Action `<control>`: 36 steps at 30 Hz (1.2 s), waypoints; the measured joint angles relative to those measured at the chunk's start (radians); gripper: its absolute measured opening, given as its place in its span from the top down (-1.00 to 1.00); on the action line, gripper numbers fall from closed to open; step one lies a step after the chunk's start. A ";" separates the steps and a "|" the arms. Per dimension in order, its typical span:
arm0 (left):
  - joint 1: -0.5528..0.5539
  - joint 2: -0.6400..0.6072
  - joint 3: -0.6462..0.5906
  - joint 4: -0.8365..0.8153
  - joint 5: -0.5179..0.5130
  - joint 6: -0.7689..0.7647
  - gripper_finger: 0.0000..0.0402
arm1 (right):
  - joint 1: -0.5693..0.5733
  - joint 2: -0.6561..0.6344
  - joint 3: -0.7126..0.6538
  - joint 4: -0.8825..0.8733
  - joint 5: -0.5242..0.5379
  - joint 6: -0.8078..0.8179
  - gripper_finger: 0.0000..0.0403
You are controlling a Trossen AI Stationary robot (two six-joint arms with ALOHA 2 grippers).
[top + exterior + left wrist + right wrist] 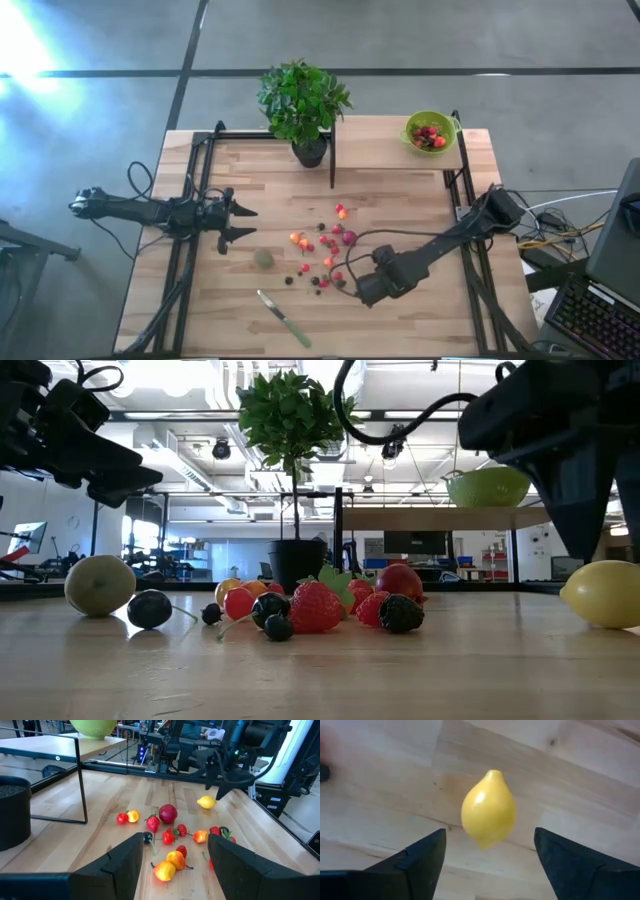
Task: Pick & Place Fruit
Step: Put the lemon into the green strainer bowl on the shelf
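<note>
Small yellow plastic lemon (488,808) lies between right end effector's (490,852) spread fingers; descend centred, then pinch gently.

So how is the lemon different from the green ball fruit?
The lemon is bright yellow, while the green ball fruit is dull green. The lemon is oval with a pointed tip, and the green ball fruit is round. The lemon lies below the open right gripper, while the green ball fruit lies near the left gripper, which hangs apart from it. Both rest on the wooden table.
</note>
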 joint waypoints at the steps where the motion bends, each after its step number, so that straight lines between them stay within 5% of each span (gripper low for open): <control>1: 0.000 0.000 0.000 0.000 0.000 0.000 -0.14 | -0.001 0.000 -0.003 0.007 0.001 -0.003 -0.49; 13: 0.000 0.000 0.000 0.000 0.000 0.000 -0.14 | -0.017 -0.001 -0.101 0.150 0.003 -0.027 -0.54; 36: 0.000 0.000 0.000 0.000 0.000 0.000 -0.14 | -0.022 -0.003 -0.223 0.314 -0.019 -0.046 -0.05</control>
